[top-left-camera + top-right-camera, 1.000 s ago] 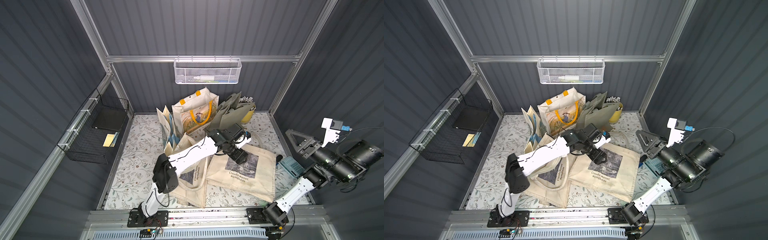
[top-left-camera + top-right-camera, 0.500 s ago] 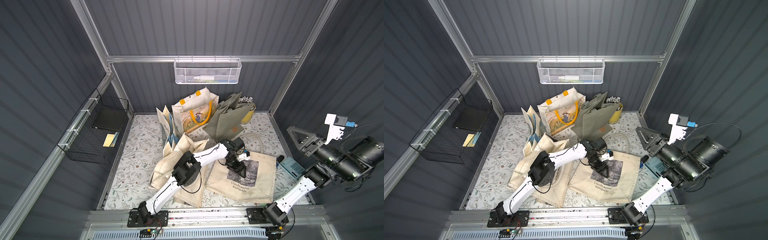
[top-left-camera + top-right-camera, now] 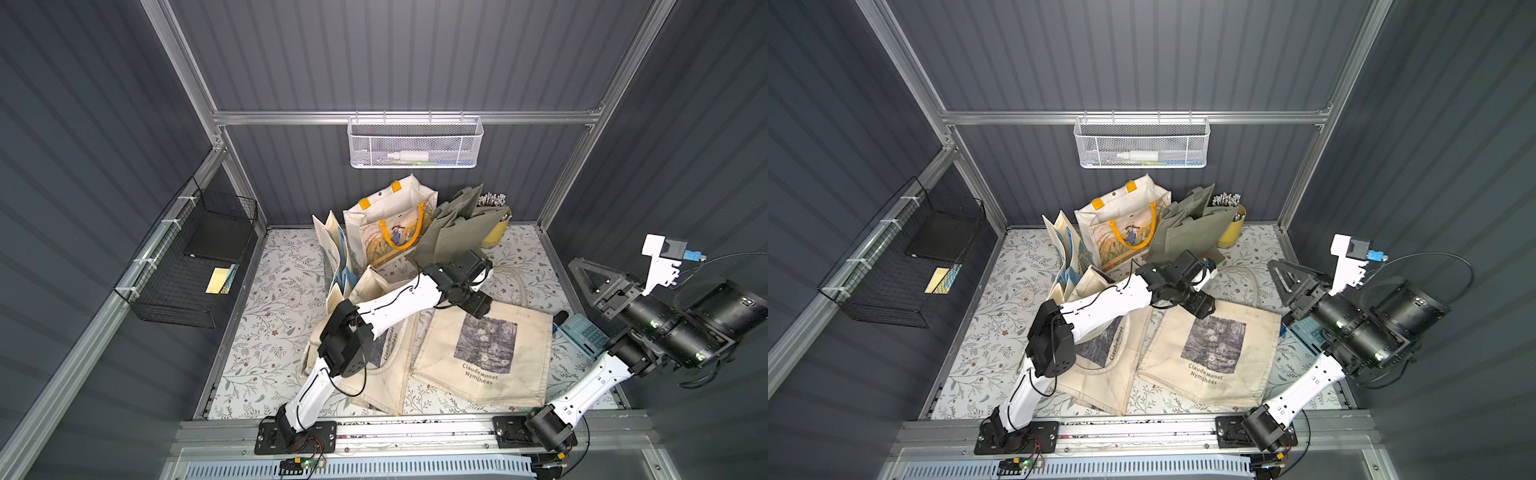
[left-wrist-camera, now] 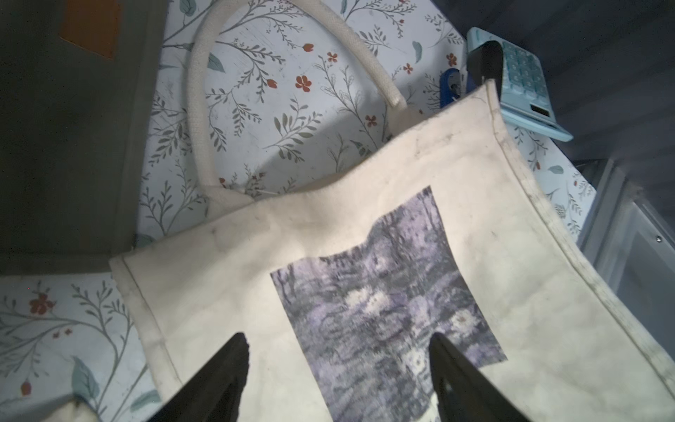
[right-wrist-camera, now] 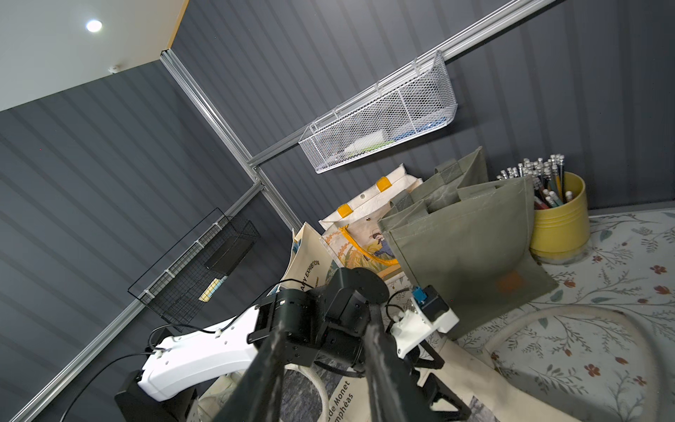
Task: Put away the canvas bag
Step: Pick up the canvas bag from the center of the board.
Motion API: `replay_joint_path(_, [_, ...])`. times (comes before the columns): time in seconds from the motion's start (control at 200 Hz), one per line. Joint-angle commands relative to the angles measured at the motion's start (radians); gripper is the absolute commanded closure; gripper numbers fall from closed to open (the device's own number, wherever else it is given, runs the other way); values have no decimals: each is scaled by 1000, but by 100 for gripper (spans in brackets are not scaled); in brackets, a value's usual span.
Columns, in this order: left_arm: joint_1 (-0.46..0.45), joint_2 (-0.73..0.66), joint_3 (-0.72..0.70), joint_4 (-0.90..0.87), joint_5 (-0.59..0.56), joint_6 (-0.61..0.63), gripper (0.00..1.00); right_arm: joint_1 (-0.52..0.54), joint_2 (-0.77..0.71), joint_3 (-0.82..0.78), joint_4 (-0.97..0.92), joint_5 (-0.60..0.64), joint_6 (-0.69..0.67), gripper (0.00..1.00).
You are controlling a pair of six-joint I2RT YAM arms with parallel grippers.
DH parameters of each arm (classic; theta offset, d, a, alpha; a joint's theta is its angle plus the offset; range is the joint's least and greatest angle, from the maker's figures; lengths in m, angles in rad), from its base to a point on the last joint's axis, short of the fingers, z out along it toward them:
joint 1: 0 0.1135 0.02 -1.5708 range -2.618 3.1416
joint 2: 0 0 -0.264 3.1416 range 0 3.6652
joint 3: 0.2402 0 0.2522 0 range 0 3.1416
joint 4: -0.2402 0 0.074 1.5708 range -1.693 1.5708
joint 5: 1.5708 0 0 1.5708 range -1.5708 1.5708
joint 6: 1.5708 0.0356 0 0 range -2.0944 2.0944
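Observation:
The canvas bag (image 3: 486, 353) is a cream tote with a grey-violet print (image 4: 369, 292) and "Claude Monet Nymphéas" lettering. It lies flat on the floral floor in both top views (image 3: 1217, 353). Its looped handle (image 4: 197, 120) rests on the floor beyond the bag's top edge. My left gripper (image 3: 476, 303) hovers over that top edge, near the bag's upper left corner. In the left wrist view the left gripper (image 4: 338, 341) is open, with only the bag's cloth showing beneath the gap. My right gripper (image 3: 582, 270) hangs in the air at the right, open and empty (image 5: 321, 339).
A second cream tote (image 3: 386, 365) lies under the left arm. Upright at the back stand an illustrated tote with yellow handles (image 3: 390, 224), an olive bag (image 3: 453, 232), cream bags (image 3: 336, 257) and a yellow pencil cup (image 3: 496, 232). A blue calculator (image 3: 584, 334) lies right. Wire baskets (image 3: 415, 141) (image 3: 195, 266) hang on the walls.
Half a second ago the left gripper was lower, over the bag's print, with its jaws narrower. It is back at the bag's top edge with jaws wide. The right arm shifted slightly.

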Motion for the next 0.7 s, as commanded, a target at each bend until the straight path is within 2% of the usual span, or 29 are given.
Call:
replay_joint_path(0.0, [6, 152, 56, -71, 45, 29, 21, 10, -27, 6, -31, 179, 21, 61])
replay_joint_path(0.1, [34, 236, 118, -61, 103, -27, 20, 55, -55, 22, -76, 180, 54, 58])
replay_joint_path(0.23, [75, 321, 198, -87, 182, -102, 22, 184, -42, 120, -197, 181, 101, 55])
replay_joint_path(0.29, [76, 299, 183, -84, 173, -99, 23, 224, -17, 191, -270, 181, 127, 53])
replay_joint_path(0.365, [76, 225, 87, -76, 170, -108, 23, 231, 19, 264, -312, 182, 111, 50])
replay_joint_path(0.42, [75, 196, 52, -60, 153, -104, 22, 202, 38, 288, -312, 181, 90, 50])
replay_joint_path(0.525, [76, 203, 92, -106, 134, -92, 23, 95, 48, 269, -263, 181, 31, 50])
replay_joint_path(0.695, [76, 200, 122, -111, 108, -71, 23, -224, 58, 117, 57, 180, -224, 46])
